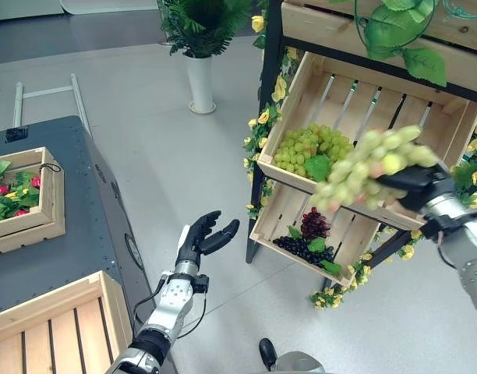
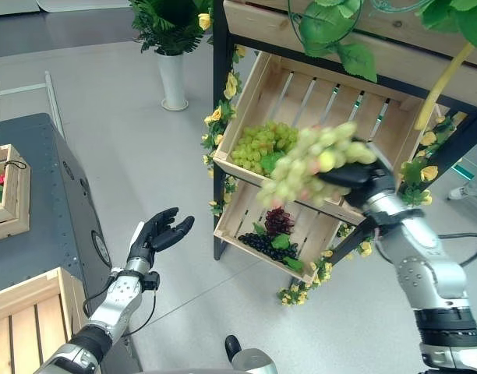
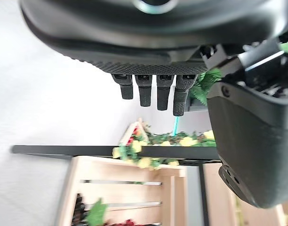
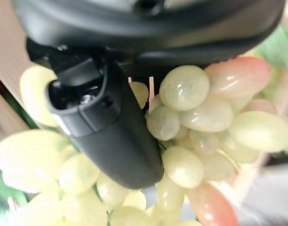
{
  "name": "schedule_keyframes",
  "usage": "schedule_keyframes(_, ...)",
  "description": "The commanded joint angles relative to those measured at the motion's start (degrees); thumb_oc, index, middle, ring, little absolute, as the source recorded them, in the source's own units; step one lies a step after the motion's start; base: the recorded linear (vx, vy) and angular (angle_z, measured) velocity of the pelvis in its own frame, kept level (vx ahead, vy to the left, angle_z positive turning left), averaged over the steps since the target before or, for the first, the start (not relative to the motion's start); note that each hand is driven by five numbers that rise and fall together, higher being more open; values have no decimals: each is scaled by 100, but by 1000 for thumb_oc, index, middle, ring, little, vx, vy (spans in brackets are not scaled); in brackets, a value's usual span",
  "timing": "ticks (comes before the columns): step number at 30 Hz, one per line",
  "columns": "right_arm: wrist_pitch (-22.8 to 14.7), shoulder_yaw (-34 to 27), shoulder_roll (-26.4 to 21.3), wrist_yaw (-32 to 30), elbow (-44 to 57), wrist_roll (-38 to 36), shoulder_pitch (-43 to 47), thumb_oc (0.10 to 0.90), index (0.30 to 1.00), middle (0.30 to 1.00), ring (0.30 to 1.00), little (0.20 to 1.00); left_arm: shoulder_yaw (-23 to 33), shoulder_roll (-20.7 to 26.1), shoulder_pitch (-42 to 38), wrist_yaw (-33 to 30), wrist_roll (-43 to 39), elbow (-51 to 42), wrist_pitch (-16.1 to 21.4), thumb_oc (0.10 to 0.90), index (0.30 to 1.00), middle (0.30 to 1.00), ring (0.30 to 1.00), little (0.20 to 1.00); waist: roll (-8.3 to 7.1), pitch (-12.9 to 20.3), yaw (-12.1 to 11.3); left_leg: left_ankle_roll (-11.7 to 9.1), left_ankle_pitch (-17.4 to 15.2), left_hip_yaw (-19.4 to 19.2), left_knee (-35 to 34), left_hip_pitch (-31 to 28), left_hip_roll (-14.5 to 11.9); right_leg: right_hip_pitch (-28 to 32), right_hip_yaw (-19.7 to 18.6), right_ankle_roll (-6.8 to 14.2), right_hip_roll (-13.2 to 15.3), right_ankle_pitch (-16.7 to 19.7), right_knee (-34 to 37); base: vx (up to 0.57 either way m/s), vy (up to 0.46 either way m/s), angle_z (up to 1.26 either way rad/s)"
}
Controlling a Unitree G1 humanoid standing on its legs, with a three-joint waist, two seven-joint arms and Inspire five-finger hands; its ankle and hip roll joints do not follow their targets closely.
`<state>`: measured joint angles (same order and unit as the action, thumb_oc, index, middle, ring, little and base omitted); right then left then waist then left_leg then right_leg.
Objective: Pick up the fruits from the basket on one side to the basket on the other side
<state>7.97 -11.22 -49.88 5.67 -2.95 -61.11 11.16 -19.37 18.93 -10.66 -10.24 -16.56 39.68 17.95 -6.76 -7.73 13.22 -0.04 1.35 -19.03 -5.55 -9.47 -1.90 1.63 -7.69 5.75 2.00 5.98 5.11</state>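
Observation:
My right hand point(image 1: 416, 184) is shut on a bunch of green grapes point(image 1: 363, 167), held in the air in front of the upper wooden crate point(image 1: 301, 82) of the shelf. The thumb point(image 4: 111, 127) presses into the bunch of green grapes point(image 4: 200, 122). More green grapes point(image 1: 305, 148) lie in that upper crate. Dark purple grapes point(image 1: 305, 245) lie in the lower crate point(image 1: 273, 210). My left hand point(image 1: 203, 238) hovers open over the floor between the dark table and the shelf, holding nothing. An empty wooden crate point(image 1: 59, 323) sits on the table's near corner.
A small wooden box of red produce with green leaves stands on the dark table point(image 1: 75, 226) at the left. A white vase with a green plant point(image 1: 199, 78) stands on the floor behind. Yellow flowers and leaves trim the black shelf frame point(image 1: 266, 117).

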Motion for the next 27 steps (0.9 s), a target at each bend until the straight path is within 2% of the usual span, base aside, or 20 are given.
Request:
schedule_keyframes(1,-1243,-737,-672,-324,-591,191,1320,400,300,300,300,300,-162,218,-322,14,25,-104,615,800,900,900,900,900,78,473,-262,68,-756,325,55,3,149,189,128,-34,-429,-268,-11,0,0,0)
schedule_keyframes(4,-1291,-604,-1127,-373,-1267,206,1613,400,300,300,300,300,-165,264,-291,77,42,-64,610,800,900,900,900,900,2,477,-378,70,-743,419,55,28,145,196,185,-40,-440,-268,-11,0,0,0)
schedule_keyframes(6,-1303,-549,-1199,-382,-1396,217,1696,400,300,300,300,300,-163,270,-290,104,54,-56,609,800,900,900,900,900,-8,474,-396,70,-741,441,55,30,145,201,200,-42,-440,-269,-11,0,0,0)
schedule_keyframes(9,-1398,-248,-1492,-461,-1919,603,2036,400,300,300,300,300,-218,310,-275,159,100,-61,604,800,900,900,900,900,-71,470,-523,72,-731,554,55,34,158,224,276,-53,-438,-276,-11,9,-11,0)
schedule_keyframes(12,-1341,-64,-1551,-360,-2158,687,2226,400,300,300,300,300,-235,327,-308,171,93,-71,590,800,900,900,900,900,-86,450,-567,70,-723,590,55,38,169,236,316,-58,-426,-285,-11,7,-22,7)
schedule_keyframes(19,-968,461,-1343,-152,-2473,764,2596,400,300,300,300,300,-269,314,-452,201,137,-67,526,800,900,900,900,900,-69,389,-647,77,-722,666,55,36,202,254,410,-82,-394,-315,-11,4,-2,3)
schedule_keyframes(22,-706,748,-1137,-53,-2514,973,2745,400,300,300,300,300,-258,297,-481,248,133,-48,473,800,900,900,900,900,-41,380,-663,79,-724,679,55,5,218,276,448,-94,-367,-321,-11,0,0,0)
schedule_keyframes(26,-595,943,-993,70,-2603,1153,2816,400,300,300,300,300,-271,269,-491,286,133,4,461,800,900,900,900,900,-12,395,-657,78,-726,660,55,-11,234,278,457,-103,-354,-326,-11,9,1,0)
schedule_keyframes(27,-568,1047,-902,176,-2741,1398,2830,400,300,300,300,300,-284,255,-507,311,124,32,466,800,900,900,900,900,14,386,-659,77,-727,638,55,-26,244,285,462,-109,-342,-327,-11,0,0,0)
